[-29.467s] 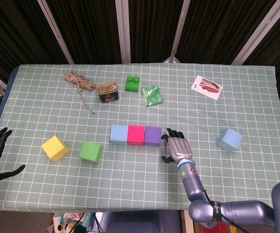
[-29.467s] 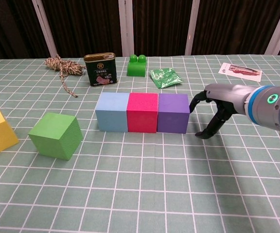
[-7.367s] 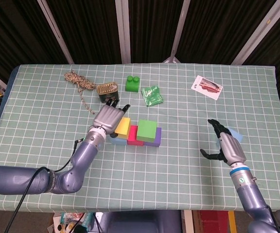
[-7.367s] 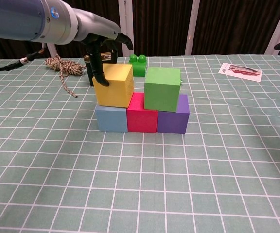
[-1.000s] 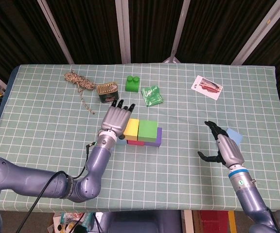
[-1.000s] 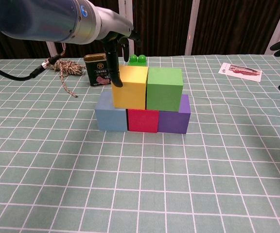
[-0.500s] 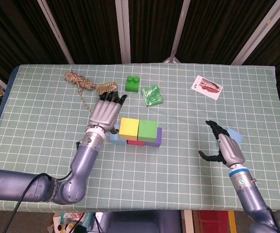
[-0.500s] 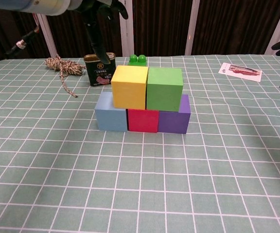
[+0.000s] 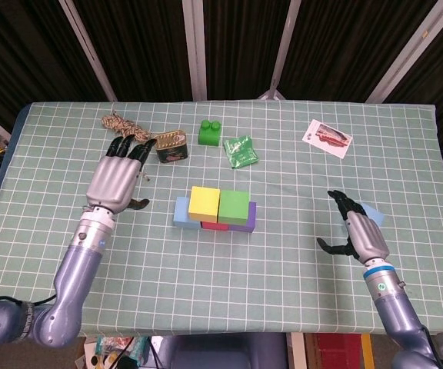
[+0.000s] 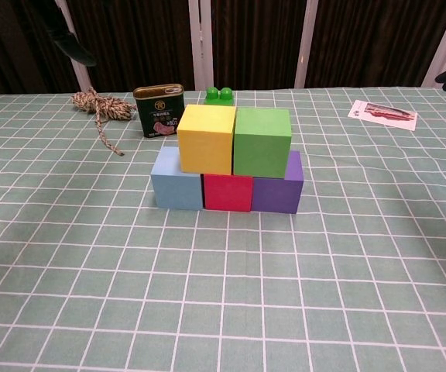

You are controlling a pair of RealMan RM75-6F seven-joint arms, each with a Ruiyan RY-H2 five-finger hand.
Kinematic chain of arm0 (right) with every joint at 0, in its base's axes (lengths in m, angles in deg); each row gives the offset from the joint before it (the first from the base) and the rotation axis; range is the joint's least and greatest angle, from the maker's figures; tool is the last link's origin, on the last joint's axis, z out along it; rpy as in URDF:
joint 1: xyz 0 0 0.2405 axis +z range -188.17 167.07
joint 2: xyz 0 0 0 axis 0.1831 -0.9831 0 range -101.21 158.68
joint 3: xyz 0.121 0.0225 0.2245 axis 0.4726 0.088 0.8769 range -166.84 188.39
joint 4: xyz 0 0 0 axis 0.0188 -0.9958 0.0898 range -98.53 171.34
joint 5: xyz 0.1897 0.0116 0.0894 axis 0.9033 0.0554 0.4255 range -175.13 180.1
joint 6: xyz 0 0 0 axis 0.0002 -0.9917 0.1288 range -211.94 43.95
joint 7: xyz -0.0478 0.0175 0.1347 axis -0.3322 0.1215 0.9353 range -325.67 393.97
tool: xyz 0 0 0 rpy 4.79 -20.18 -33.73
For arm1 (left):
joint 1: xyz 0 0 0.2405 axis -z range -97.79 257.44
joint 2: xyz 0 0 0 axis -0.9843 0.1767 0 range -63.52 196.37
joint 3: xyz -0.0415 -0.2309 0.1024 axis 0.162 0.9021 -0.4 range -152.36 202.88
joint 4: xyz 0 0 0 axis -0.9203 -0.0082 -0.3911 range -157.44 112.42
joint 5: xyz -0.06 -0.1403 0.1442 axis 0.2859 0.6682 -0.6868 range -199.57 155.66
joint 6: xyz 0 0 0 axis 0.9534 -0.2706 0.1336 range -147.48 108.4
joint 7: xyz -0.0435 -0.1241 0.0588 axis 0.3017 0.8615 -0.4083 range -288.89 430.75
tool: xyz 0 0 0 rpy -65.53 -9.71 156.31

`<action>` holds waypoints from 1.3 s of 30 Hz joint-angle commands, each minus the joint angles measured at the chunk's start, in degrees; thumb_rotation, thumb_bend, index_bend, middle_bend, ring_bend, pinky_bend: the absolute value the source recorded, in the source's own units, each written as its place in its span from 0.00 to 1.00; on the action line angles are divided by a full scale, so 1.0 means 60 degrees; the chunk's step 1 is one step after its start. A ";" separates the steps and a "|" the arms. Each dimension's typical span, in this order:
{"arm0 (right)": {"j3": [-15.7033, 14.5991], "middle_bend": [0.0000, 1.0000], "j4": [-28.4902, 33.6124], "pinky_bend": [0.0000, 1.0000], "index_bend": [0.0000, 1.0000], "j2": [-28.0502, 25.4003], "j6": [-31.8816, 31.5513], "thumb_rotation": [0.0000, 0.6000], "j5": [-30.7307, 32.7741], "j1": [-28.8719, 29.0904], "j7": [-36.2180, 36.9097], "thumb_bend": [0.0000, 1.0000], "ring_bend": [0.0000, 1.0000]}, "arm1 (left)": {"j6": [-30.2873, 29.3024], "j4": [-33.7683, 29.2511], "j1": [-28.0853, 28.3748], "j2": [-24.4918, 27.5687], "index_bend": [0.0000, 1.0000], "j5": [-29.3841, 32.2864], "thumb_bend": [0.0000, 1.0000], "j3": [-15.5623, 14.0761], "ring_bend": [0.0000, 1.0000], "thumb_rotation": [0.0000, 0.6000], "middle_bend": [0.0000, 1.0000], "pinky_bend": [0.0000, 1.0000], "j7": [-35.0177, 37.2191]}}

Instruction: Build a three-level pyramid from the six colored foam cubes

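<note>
Bottom row: a light blue cube (image 10: 177, 179), a pink cube (image 10: 227, 192) and a purple cube (image 10: 277, 191) are set side by side, touching, near the middle of the worktop (image 9: 68, 192).
Second level: a yellow cube (image 10: 206, 138) and a green cube (image 10: 262, 141) are stacked on that row, pressed together.
Sixth cube: a pale blue cube (image 9: 369, 213) is seen near the worktop's right edge, partly hidden.
Left hand (image 9: 117, 181): raised over the left half of the worktop, fingers spread, nothing held.
Right hand (image 9: 359, 234): held just beside the sixth cube, fingers apart; contact seems unlikely but cannot be confirmed.
</note>
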 commanded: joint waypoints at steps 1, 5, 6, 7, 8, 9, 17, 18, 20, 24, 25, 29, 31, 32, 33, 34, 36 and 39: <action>-0.0087 0.00 -0.0121 0.00 0.00 0.0056 -0.0005 1.00 -0.0009 0.0046 -0.0202 0.31 0.00 | -0.0745 -0.0491 -0.1332 0.0563 0.02 -0.1911 0.07 -0.1047 0.00 1.00 0.16 0.03 0.1041; -0.0172 0.00 -0.0326 0.00 0.00 0.0199 -0.0037 1.00 0.0111 0.0100 -0.0454 0.31 0.00 | -0.1165 -0.0637 -0.2228 0.0815 0.02 -0.3254 0.07 -0.1801 0.00 1.00 0.15 0.03 0.1689; -0.0192 0.00 -0.0386 0.00 0.00 0.0246 -0.0055 1.00 0.0157 0.0118 -0.0535 0.31 0.00 | -0.1284 -0.0636 -0.2473 0.0880 0.01 -0.3649 0.07 -0.2017 0.00 1.00 0.14 0.03 0.1852; -0.0216 0.00 -0.0457 0.00 0.00 0.0293 -0.0075 1.00 0.0213 0.0141 -0.0635 0.31 0.00 | -0.1400 -0.0602 -0.2694 0.0930 0.01 -0.4023 0.07 -0.2202 0.00 1.00 0.14 0.03 0.1999; -0.0230 0.00 -0.0521 0.00 0.00 0.0341 -0.0101 1.00 0.0268 0.0165 -0.0727 0.31 0.00 | -0.1553 -0.0549 -0.2934 0.0959 0.01 -0.4388 0.07 -0.2386 0.00 1.00 0.13 0.03 0.2152; -0.0245 0.00 -0.0590 0.00 0.00 0.0384 -0.0132 1.00 0.0327 0.0187 -0.0827 0.31 0.00 | -0.1686 -0.0476 -0.3157 0.0966 0.01 -0.4746 0.07 -0.2560 0.00 1.00 0.13 0.02 0.2297; -0.0363 0.00 -0.1280 0.00 0.00 0.0747 -0.0293 1.00 0.1095 0.0382 -0.1625 0.31 0.00 | -0.2225 0.0089 -0.4349 0.0874 0.01 -0.6366 0.07 -0.3219 0.00 1.00 0.13 0.01 0.3188; -0.0365 0.00 -0.1392 0.00 0.00 0.0798 -0.0300 1.00 0.1237 0.0406 -0.1704 0.31 0.00 | -0.2251 0.0115 -0.4425 0.0878 0.01 -0.6498 0.07 -0.3218 0.00 1.00 0.13 0.01 0.3263; -0.0365 0.00 -0.1650 0.00 0.00 0.0898 -0.0289 1.00 0.1538 0.0462 -0.1859 0.31 0.00 | -0.2285 0.0147 -0.4549 0.0897 0.01 -0.6746 0.07 -0.3199 0.00 1.00 0.13 0.01 0.3384; -0.0336 0.00 -0.2196 0.00 0.00 0.1065 -0.0184 1.00 0.2199 0.0555 -0.2067 0.31 0.00 | -0.2254 0.0163 -0.4725 0.0943 0.01 -0.7057 0.07 -0.3110 0.00 1.00 0.13 0.01 0.3544; -0.0327 0.00 -0.2335 0.00 0.00 0.1105 -0.0146 1.00 0.2341 0.0574 -0.2099 0.31 0.00 | -0.2208 0.0168 -0.4753 0.0955 0.01 -0.7080 0.07 -0.3088 0.00 1.00 0.13 0.01 0.3555; -0.0300 0.00 -0.2813 0.00 0.00 0.1225 0.0044 1.00 0.2762 0.0639 -0.2185 0.31 0.00 | -0.1985 0.0202 -0.4825 0.1003 0.01 -0.7074 0.07 -0.2970 0.00 1.00 0.13 0.01 0.3532; -0.0279 0.00 -0.3021 0.00 0.00 0.1274 0.0098 1.00 0.2894 0.0649 -0.2191 0.31 0.00 | -0.1929 0.0258 -0.4864 0.0996 0.01 -0.7087 0.07 -0.2872 0.00 1.00 0.13 0.01 0.3557; -0.0264 0.00 -0.3105 0.00 0.00 0.1292 0.0129 1.00 0.2941 0.0651 -0.2182 0.31 0.00 | -0.1903 0.0300 -0.4893 0.0978 0.01 -0.7104 0.07 -0.2831 0.00 1.00 0.13 0.01 0.3603; -0.0232 0.00 -0.3170 0.00 0.00 0.1300 0.0165 1.00 0.2990 0.0650 -0.2144 0.31 0.00 | -0.1884 0.0355 -0.4937 0.0944 0.01 -0.7122 0.07 -0.2799 0.00 1.00 0.13 0.01 0.3684; -0.0212 0.00 -0.3196 0.00 0.00 0.1298 0.0180 1.00 0.3009 0.0648 -0.2120 0.31 0.00 | -0.1881 0.0386 -0.4965 0.0926 0.01 -0.7127 0.07 -0.2788 0.00 1.00 0.13 0.01 0.3725; -0.0118 0.00 -0.3253 0.00 0.00 0.1252 0.0207 1.00 0.2994 0.0622 -0.1994 0.31 0.00 | -0.1900 0.0568 -0.5110 0.0852 0.01 -0.7203 0.07 -0.2739 0.00 1.00 0.13 0.01 0.3867; -0.0039 0.00 -0.3294 0.00 0.00 0.1182 0.0275 1.00 0.2913 0.0586 -0.1855 0.31 0.00 | -0.1933 0.0806 -0.5285 0.0824 0.01 -0.7323 0.07 -0.2664 0.00 1.00 0.13 0.01 0.3992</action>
